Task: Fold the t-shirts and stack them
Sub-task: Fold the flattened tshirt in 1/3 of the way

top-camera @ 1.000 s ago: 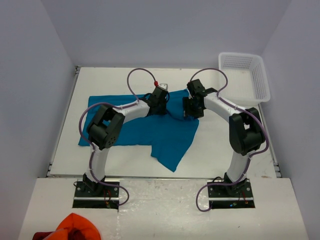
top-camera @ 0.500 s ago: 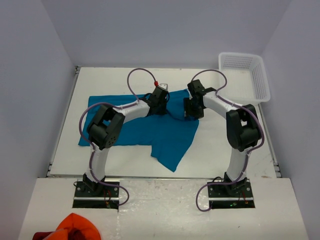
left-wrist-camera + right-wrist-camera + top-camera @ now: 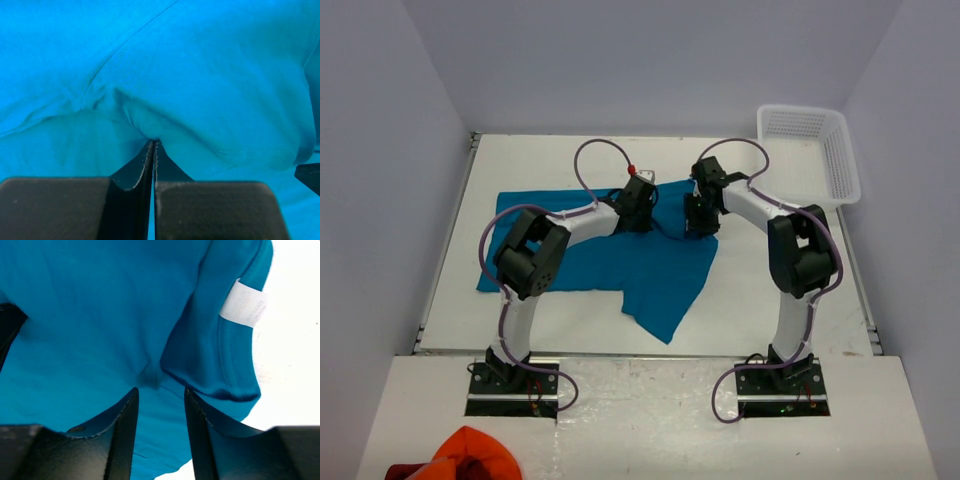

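One teal-blue t-shirt (image 3: 620, 262) lies spread on the white table (image 3: 760, 290), partly rumpled, with a flap hanging toward the near edge. My left gripper (image 3: 642, 212) presses down on its far middle. In the left wrist view that gripper (image 3: 153, 141) is shut, pinching a small ridge of the t-shirt (image 3: 200, 75). My right gripper (image 3: 701, 220) stands over the shirt's far right edge. In the right wrist view its jaws are open (image 3: 161, 390) above the cloth (image 3: 90, 315), next to the collar fold with a white label (image 3: 242, 303).
A white plastic basket (image 3: 840, 150) sits at the table's far right corner. An orange-red bunched cloth (image 3: 470, 455) lies on the near platform at the bottom left, behind the arm bases. Bare white table shows right of the shirt's edge (image 3: 295, 340).
The left jaws have shut on the shirt fabric. The right gripper has shifted slightly down and left over the shirt, and its jaws have narrowed.
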Tool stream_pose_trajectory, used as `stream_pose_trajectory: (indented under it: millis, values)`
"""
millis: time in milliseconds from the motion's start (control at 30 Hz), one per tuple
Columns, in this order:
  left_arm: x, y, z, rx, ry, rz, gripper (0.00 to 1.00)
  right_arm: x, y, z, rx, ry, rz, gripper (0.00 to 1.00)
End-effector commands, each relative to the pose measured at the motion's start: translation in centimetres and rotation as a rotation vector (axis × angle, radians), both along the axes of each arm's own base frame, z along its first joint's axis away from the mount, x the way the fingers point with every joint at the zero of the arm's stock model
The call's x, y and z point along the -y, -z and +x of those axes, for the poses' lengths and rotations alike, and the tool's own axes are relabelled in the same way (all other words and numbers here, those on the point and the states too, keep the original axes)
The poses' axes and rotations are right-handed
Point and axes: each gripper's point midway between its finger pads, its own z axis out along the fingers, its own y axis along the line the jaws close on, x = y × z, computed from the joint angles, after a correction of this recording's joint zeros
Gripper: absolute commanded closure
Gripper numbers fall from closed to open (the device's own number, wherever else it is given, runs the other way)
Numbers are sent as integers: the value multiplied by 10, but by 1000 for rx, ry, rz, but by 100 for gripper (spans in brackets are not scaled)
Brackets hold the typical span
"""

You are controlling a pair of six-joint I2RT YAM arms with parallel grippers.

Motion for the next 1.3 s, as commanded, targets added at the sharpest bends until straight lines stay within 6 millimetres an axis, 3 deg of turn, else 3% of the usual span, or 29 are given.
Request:
stream_pose_trajectory:
  millis: [0,333,400,433,467,733,767,833,1000,1267]
  values:
    - [1,-24,8,68,-8,-22,100,-13,-10,13,28,-5,54,58]
    - [-5,-36,5,90,-12,-22,100,-17,-6,19,24,-8,59,73]
    - [-6,-36,3,89,-12,-21,100,-17,-6,19,21,-6,57,83]
    - [-6,-37,3,90,-12,-22,100,-17,-5,18,19,-5,53,95]
    - [-7,-37,2,90,-13,-21,100,-15,-4,18,17,-2,51,100]
    - [-10,-35,-2,85,-11,-15,100,-13,-4,18,28,8,47,100]
    - [-9,-36,-2,85,-9,-23,98,-14,-3,17,23,4,47,100]
    - [-7,-38,-2,87,-7,-35,76,-14,-4,17,23,5,46,100]
    - [-2,-43,-1,96,2,-53,61,-12,-5,18,27,4,43,100]
    - [4,-28,6,83,9,-41,60,-14,-4,16,19,-2,46,100]
